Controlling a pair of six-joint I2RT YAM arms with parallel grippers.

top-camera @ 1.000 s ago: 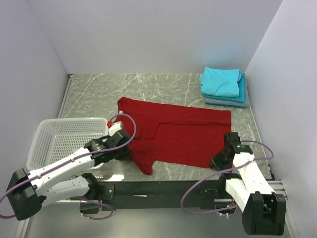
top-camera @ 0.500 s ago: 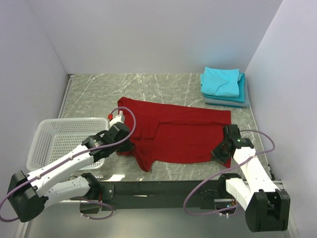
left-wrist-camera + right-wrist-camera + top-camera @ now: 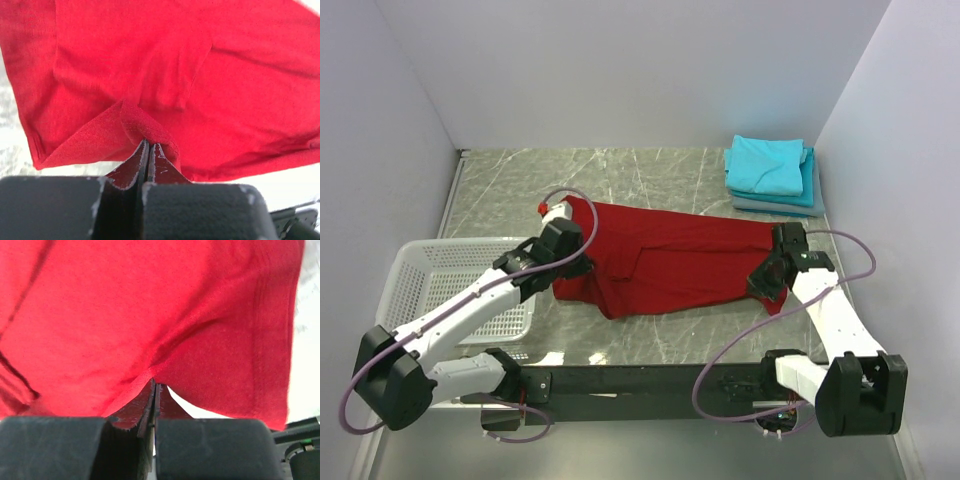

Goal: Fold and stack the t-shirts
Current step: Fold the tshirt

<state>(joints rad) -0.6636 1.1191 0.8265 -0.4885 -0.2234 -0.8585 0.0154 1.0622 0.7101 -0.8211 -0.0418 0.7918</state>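
Red t-shirt [image 3: 670, 265] is pinched along its near edge at both ends: the left fingers [image 3: 140, 162] are clamped on a fold, the right fingers [image 3: 146, 407] near the hem.

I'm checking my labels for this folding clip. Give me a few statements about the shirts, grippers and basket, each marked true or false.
1. The left gripper and the right gripper are both shut on the red t-shirt. True.
2. The red t-shirt lies in the basket. False: it is on the table, outside the basket.
3. A turquoise t-shirt tops the folded stack. True.
4. The folded stack sits beside the basket. False: it is in the far right corner.
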